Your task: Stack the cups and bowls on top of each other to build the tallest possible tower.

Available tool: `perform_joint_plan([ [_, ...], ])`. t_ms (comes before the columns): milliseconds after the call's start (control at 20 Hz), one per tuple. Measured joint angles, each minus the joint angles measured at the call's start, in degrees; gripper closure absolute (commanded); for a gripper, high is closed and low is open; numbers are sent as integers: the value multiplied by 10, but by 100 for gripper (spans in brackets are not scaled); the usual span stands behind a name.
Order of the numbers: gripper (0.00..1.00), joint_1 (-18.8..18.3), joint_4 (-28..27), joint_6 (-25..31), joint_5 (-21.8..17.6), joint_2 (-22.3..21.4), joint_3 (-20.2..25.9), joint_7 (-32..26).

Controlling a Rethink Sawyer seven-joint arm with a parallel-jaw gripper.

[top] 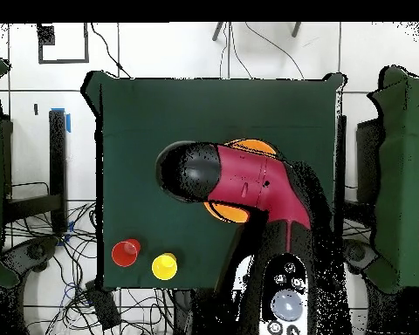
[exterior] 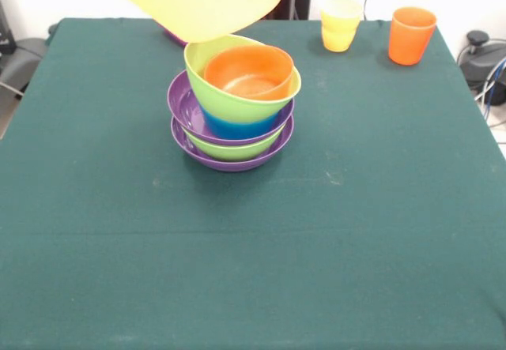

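We cannot see the end effector clearly in either view. In the front view only a small red piece shows at the top edge, just beside the rim of the big yellow-orange bowl (exterior: 207,2), so we cannot tell how far it is open or whether it holds this bowl. The bowl is tilted and is up above the bench (exterior: 253,247), over the back side of the tower (exterior: 233,109). In the overhead view the red and black arm (top: 239,183) covers this place, and only orange edges come out from under it.

The tower stands on the green bench, a little left of the middle in the front view. From the bottom we see a wide purple bowl (exterior: 229,159), a green bowl (exterior: 233,149), a second purple bowl (exterior: 183,107), a small blue bowl (exterior: 233,126), a second green bowl (exterior: 207,81) and, inside this one, a small red-orange bowl (exterior: 247,72). The upper green bowl leans a little.

Well apart from the tower, at the far right of the bench, a yellow cup (exterior: 341,24) and an orange-red cup (exterior: 411,35) stand upright near each other. Something purple (exterior: 172,34) shows a little behind the yellow-orange bowl; we cannot tell what it is.
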Motion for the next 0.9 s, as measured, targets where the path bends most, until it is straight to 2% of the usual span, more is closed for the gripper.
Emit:
perform_joint_plan([
  [900, 100, 10, 13, -6, 2, 0, -1, 19],
])
